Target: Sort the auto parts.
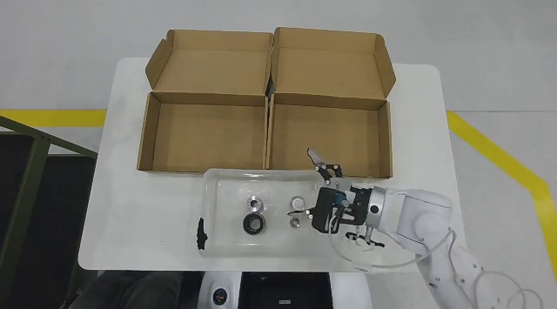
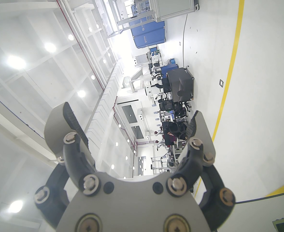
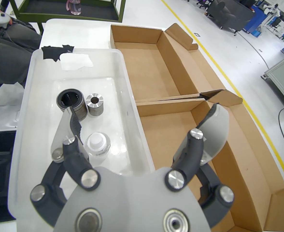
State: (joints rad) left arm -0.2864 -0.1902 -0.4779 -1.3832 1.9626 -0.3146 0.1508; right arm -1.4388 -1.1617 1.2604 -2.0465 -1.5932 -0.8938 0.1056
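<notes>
Nothing sorted yet: brown cardboard boxes (image 1: 204, 135) empty, metal cylinder parts (image 3: 95, 104) in clear plastic tub (image 3: 128, 83), right hand (image 3: 143, 112) open.

No words or numbers can be read here. Far off in the hall, the blue cabinet (image 2: 151, 34) has little white marks on its side, but they are too small to make out. A small dark square sign (image 2: 221, 82) lies on the white floor beside the yellow line (image 2: 231, 73), and what is on it cannot be read either.
</notes>
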